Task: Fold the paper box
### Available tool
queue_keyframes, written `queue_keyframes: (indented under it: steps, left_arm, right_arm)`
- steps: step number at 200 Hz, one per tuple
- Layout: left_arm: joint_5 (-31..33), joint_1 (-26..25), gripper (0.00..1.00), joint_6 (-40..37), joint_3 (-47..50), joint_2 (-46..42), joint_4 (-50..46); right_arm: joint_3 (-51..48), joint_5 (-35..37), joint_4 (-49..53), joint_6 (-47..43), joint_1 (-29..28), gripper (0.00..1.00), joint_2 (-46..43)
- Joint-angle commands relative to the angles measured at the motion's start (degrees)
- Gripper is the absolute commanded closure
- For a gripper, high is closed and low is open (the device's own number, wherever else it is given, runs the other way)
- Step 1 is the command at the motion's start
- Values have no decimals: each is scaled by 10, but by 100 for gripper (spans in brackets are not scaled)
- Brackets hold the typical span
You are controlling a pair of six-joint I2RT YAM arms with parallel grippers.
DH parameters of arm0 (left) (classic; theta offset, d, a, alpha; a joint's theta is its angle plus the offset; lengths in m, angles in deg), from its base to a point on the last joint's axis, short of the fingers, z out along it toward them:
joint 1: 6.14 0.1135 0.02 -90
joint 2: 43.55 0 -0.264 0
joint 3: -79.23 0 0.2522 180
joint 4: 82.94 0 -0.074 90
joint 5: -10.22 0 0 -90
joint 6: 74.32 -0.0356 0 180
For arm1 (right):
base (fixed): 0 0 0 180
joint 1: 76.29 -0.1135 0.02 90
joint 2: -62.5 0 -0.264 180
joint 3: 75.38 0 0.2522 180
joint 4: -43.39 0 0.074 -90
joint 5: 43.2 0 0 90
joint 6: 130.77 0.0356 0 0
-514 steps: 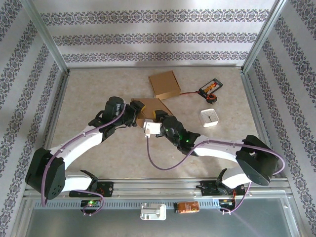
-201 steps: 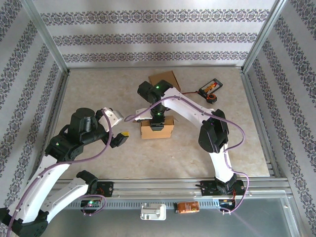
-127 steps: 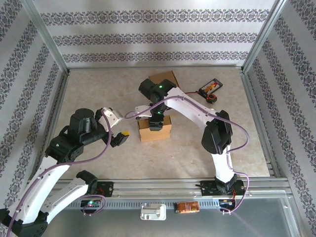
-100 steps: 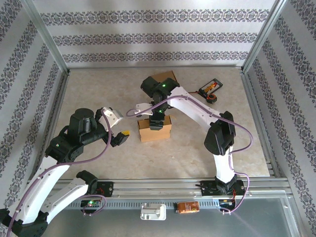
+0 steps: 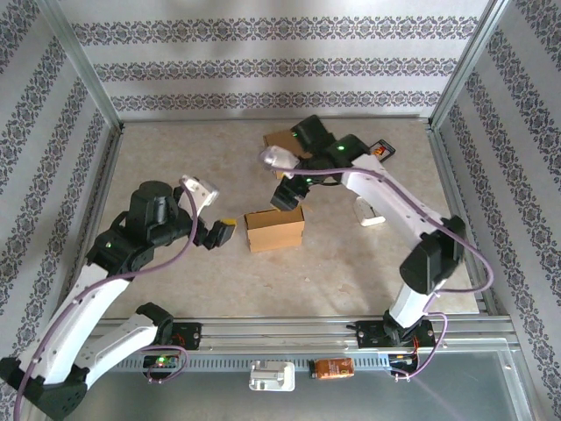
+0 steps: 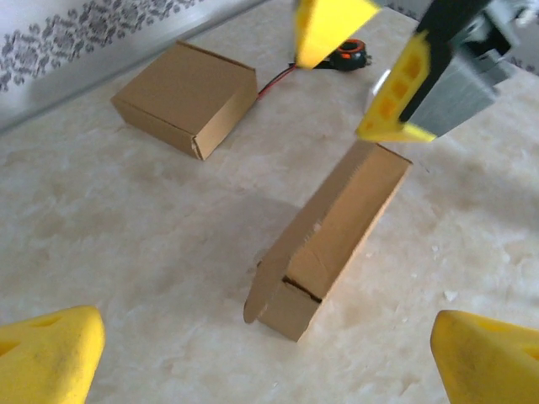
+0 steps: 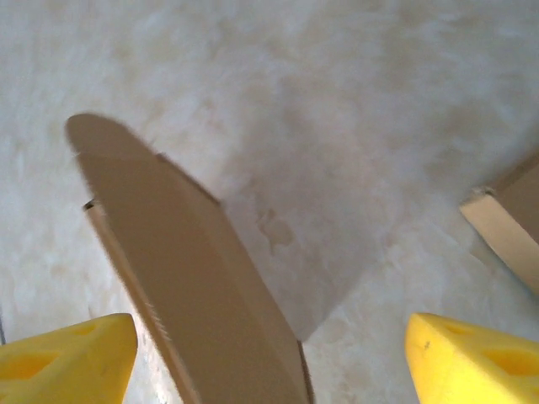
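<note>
1. Beige marbled table (image 5: pixel 175 149), enclosed by a metal frame and walls of striped, patterned wallpaper (image 5: pixel 263 66).
2. Right gripper (image 5: pixel 285 195): jaws apart with nothing clamped. Its yellow pads (image 7: pixel 67 349) stand wide at either lower corner of the right wrist view.
3. Paper box (image 5: pixel 274 230): brown card, resting on the table directly below the right jaws and clear of both pads. In the right wrist view one long panel with a rounded end runs up through the gap between them.
4. Left gripper (image 5: pixel 219 233): jaws spread wide and empty, raised off the table. Its yellow pads (image 6: pixel 42 358) show at the bottom corners of the left wrist view.
5. Paper box, as placed from the left jaws: ahead of them and roughly centred on the gap, lying end-on. A rounded flap hangs loose at the near end, and the right gripper's fingers hang over the far end.
6. Second brown carton (image 6: pixel 189 97): closed and flat, beyond the paper box and to the left of the left jaws' line, well apart from them.
7. Black and orange device (image 6: pixel 349 59) with a red cord: farther out than the right jaws, near the back of the table.
8. Small white box (image 5: pixel 370 215): off to the right of the right jaws, partly under that arm.
</note>
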Motion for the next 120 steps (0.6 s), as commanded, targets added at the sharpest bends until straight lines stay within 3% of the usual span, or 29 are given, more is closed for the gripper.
queue_keyframes:
  steps: [1, 47, 86, 120]
  left_arm:
    - [33, 4, 0, 120, -26, 24, 26]
    - [48, 16, 0, 190, -63, 82, 17]
    - [-26, 25, 0, 161, -77, 105, -53]
    - [-55, 26, 0, 135, -69, 105, -110]
  right_arm:
    - [-77, -40, -132, 191, 48, 18, -65]
    - [-261, -86, -260, 333, 151, 18, -209]
    - [-435, -55, -377, 277, 182, 2, -347]
    - [-505, -146, -432, 243, 180, 2, -379]
